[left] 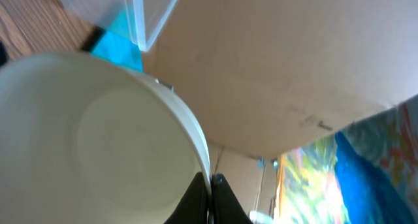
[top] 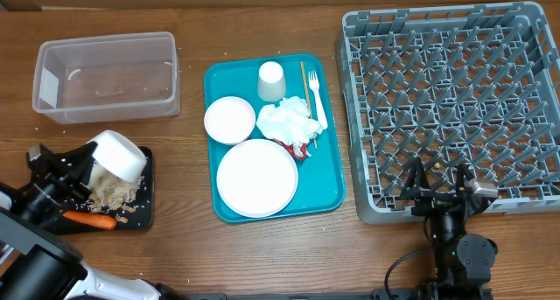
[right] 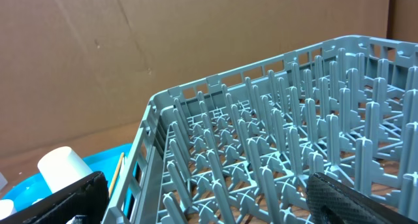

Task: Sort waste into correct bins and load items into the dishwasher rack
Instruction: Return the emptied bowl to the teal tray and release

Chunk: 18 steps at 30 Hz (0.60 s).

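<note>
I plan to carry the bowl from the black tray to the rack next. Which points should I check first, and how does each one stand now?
1. Grip: left gripper shut on the rim of the bowl: ok.
2. The crumbs lie in the black tray: ok.
3. The bowl is fully emptied: cannot tell.
4. The rack has free space between its pegs: ok.
5. The right gripper is open and holds nothing: ok.

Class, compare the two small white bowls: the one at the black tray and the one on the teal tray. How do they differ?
The tipped bowl is tilted on its side over the black tray; the upright bowl sits flat on the teal tray. The left gripper is shut on the tipped bowl's rim; nothing touches the upright bowl. Both are small, round and white.
</note>
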Each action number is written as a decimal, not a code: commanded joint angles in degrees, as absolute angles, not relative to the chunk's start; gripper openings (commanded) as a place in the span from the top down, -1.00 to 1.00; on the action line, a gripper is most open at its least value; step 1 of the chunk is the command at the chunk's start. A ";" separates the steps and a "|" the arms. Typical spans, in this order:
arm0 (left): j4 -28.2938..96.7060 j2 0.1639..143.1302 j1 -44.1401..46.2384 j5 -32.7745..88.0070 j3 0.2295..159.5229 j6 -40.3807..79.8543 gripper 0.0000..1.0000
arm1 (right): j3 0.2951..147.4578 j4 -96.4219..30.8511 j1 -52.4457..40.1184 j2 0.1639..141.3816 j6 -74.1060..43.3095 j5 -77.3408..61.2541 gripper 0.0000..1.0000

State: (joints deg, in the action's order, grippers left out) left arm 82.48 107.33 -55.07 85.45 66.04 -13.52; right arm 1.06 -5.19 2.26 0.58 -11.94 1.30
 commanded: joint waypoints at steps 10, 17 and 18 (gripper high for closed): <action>96.90 95.48 -46.46 77.32 68.05 -40.62 0.92 | 0.47 -4.80 2.48 0.19 -11.60 1.19 -1.00; 83.31 79.70 -33.34 62.78 80.79 -16.62 0.92 | 0.47 -4.82 2.48 0.19 -11.60 1.19 -1.00; 78.30 78.26 -30.79 53.74 83.46 -6.37 0.92 | 0.47 -4.80 2.48 0.19 -11.60 1.19 -1.00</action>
